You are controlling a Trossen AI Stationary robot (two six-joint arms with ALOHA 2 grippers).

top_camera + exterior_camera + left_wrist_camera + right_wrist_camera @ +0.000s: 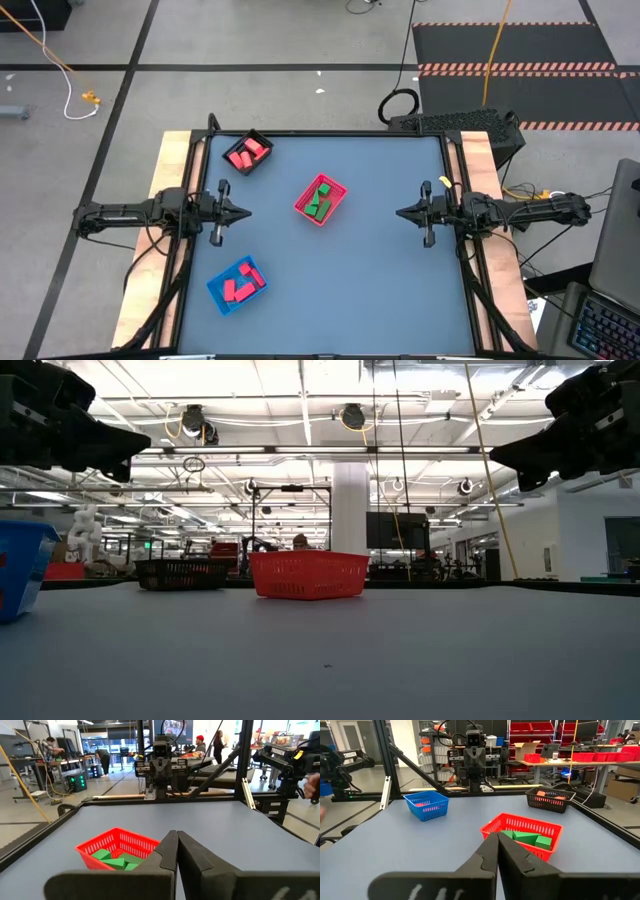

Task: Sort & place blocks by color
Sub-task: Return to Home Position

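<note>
Left gripper (247,212) hovers well apart from blocks (320,202).

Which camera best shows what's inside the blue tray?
The high view: it looks straight down into the blue tray, showing the red blocks inside. The low view shows only its side wall; the right wrist view sees it side-on; the left wrist view misses it.

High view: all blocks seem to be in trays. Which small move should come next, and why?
Probably settle at rest. Green blocks sit in the red tray, red blocks in the black tray and blue tray; none lies loose. Left pincer and right pincer are shut, empty, at the table's sides.
</note>
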